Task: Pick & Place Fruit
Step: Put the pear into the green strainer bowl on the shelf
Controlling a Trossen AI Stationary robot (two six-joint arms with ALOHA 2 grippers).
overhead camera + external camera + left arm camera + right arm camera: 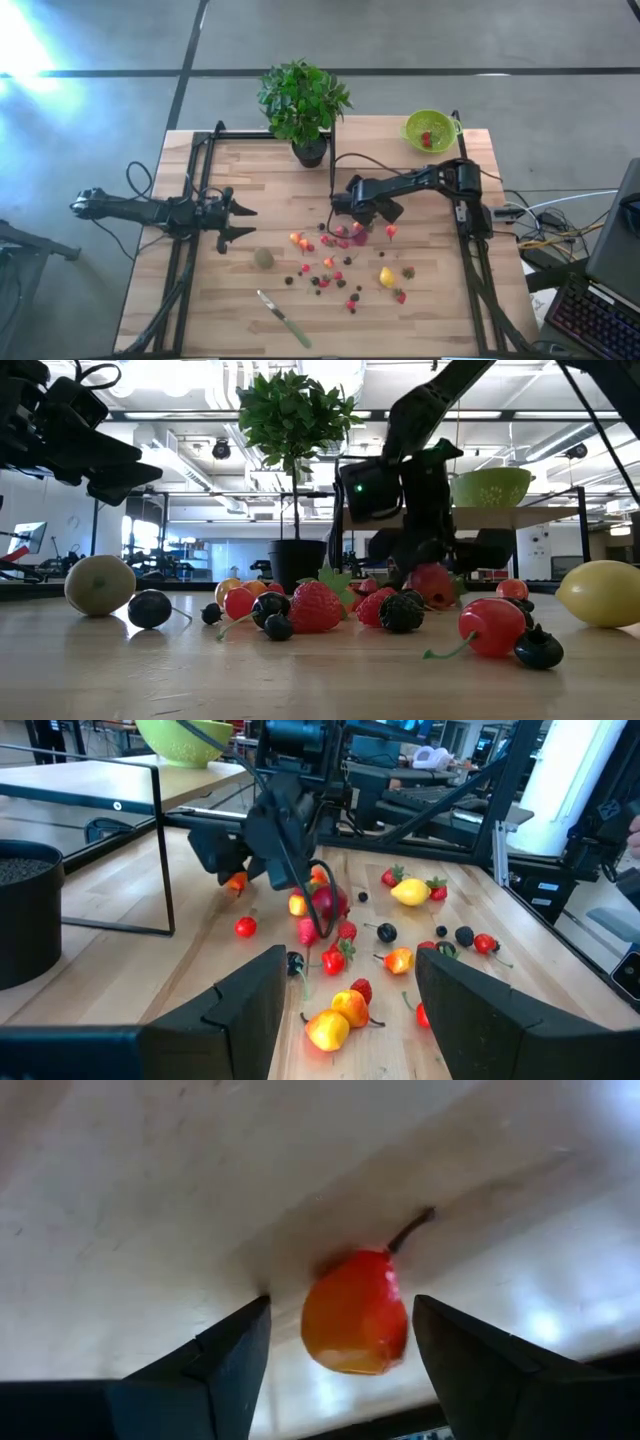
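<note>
1. high view: the toy fruits [335,262] lie scattered mid-bench, with a kiwi-like ball [263,258] and a lemon [386,277] among them. the right tool [350,222] is down over the cluster; the left tool [240,222] waits apart with its fingers spread. a lime-green bowl [430,130] holds red pieces.
2. low view: a strawberry [314,607] and dark berries [400,611] sit on the bench [250,680].
3. left wrist view: the left tool's fingers [250,1005] stand apart, nothing between them.
4. right wrist view: a red-orange pear [356,1312] lies between the right tool's spread fingers [225,1355], not yet pinched.
</note>
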